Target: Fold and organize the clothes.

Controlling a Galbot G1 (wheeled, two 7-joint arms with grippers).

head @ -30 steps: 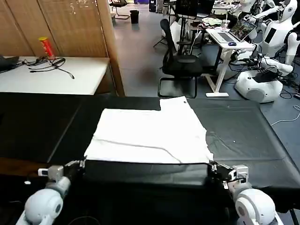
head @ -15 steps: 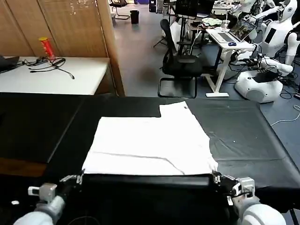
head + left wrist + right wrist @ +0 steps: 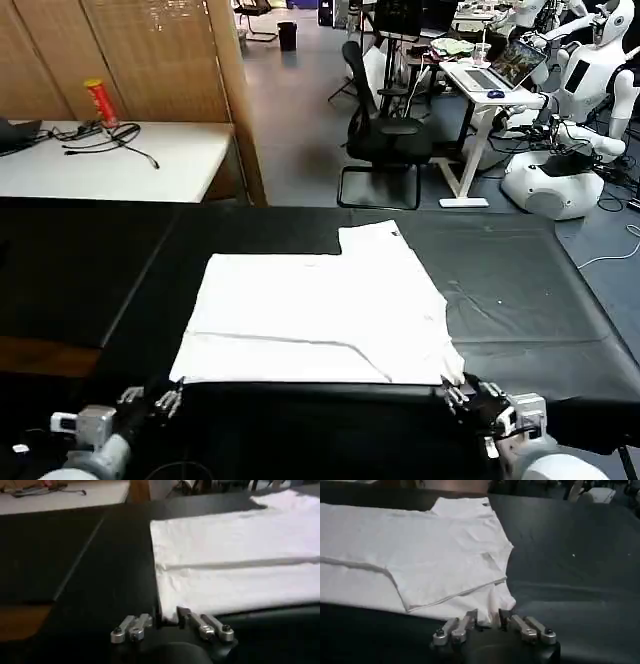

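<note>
Just beyond both hands, on the black table [image 3: 520, 300], lay the white T-shirt [image 3: 320, 315], folded. Left hand [image 3: 163, 622] wide open by its near corner, holding nothing. Right hand [image 3: 487, 621] likewise, at the other corner.

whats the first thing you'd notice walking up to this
A white T-shirt lies spread flat on the black table, the brightest thing in sight. At its near edge the left gripper and right gripper sit at the two near corners, jaws open around the hem.
</note>
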